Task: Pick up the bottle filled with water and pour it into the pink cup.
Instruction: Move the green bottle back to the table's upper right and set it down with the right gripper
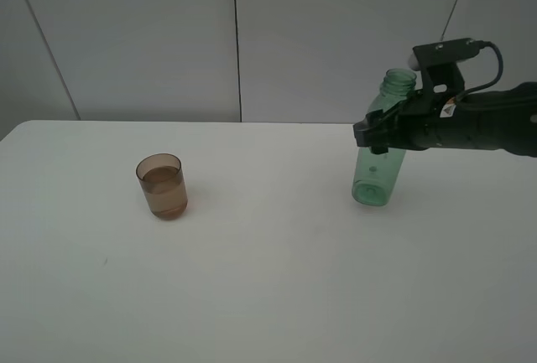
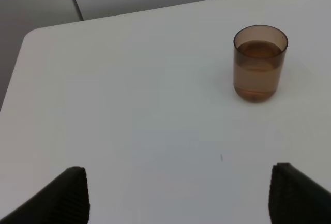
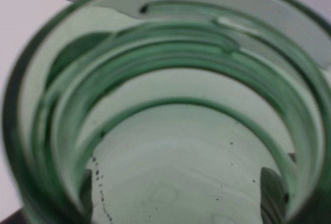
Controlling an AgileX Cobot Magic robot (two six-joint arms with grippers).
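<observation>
From up high you've got the right gripper (image 1: 379, 135) clamped on the bottle (image 1: 383, 170), tilted at the table's (image 1: 268, 296) right; cup (image 1: 162, 185) well left. Left wrist: fingers (image 2: 70, 195) wide apart, cup (image 2: 259, 62) ahead, untouched. Right wrist: just the bottle (image 3: 170, 105) mouth.

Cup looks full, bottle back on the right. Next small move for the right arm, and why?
Probably open the right gripper and back away. The bottle stands nearly upright at the table, apparently empty, while the pink cup already holds liquid, so pouring looks done.
</observation>
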